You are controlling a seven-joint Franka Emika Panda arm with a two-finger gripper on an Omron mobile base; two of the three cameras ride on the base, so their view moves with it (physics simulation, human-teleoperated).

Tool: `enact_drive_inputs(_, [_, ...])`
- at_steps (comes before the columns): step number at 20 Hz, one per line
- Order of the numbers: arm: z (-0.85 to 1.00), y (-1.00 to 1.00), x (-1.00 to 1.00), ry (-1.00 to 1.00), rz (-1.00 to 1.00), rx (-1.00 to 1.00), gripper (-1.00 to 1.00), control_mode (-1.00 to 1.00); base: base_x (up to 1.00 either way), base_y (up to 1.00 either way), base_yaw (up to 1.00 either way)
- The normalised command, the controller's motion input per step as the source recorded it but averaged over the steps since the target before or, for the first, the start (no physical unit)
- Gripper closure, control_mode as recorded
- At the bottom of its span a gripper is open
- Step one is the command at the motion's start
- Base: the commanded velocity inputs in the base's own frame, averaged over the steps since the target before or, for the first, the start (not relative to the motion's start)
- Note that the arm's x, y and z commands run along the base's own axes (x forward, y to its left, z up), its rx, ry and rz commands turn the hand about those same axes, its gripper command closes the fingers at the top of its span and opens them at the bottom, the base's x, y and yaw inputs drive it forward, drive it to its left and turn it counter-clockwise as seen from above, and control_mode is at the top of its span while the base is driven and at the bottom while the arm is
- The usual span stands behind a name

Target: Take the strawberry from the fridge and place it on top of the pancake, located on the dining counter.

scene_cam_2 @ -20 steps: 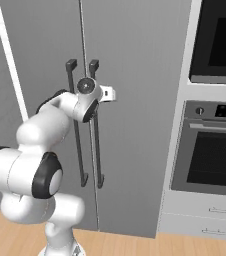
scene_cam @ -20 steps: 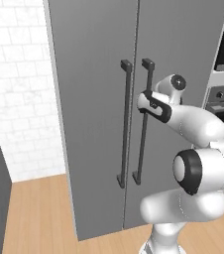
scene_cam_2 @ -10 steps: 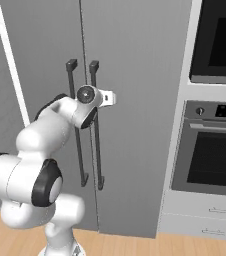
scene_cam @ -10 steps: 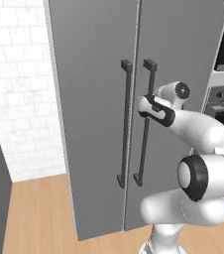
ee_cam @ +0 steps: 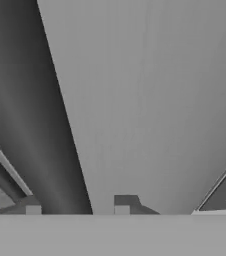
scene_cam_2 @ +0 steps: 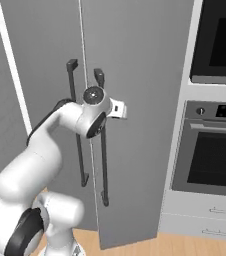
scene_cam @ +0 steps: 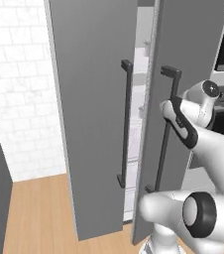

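- I see my gripper [scene_cam: 169, 106] open around the right door's handle [scene_cam: 164, 130], the dark bar running between the fingertips [ee_cam: 124, 201] in the hand view.
- The fridge [scene_cam: 99, 99] stands right in front of the gripper; its right door [scene_cam_2: 135, 100] is swung ajar, with a gap of white interior just left of the gripper.
- The left door's handle [scene_cam: 124, 130] hangs just left of that gap.
- I cannot make out the strawberry through the slit; shelves look blurred.
- The oven [scene_cam_2: 212, 150] sits to the gripper's right.
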Motion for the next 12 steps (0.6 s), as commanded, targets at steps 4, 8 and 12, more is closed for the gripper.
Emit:
enact_drive_inputs(4, [0.0, -1.0, -1.0, 0.17, -0.13, 0.12, 1.0, -1.0, 0.0, 0.0, 0.0])
enact_drive_inputs(8, [0.0, -1.0, -1.0, 0.05, -0.14, 0.15, -1.0, -1.0, 0.0, 0.0, 0.0])
enact_drive_inputs(12, [0.08, -0.99, -1.0, 0.0, -0.12, 0.15, -1.0, -1.0, 0.0, 0.0, 0.0])
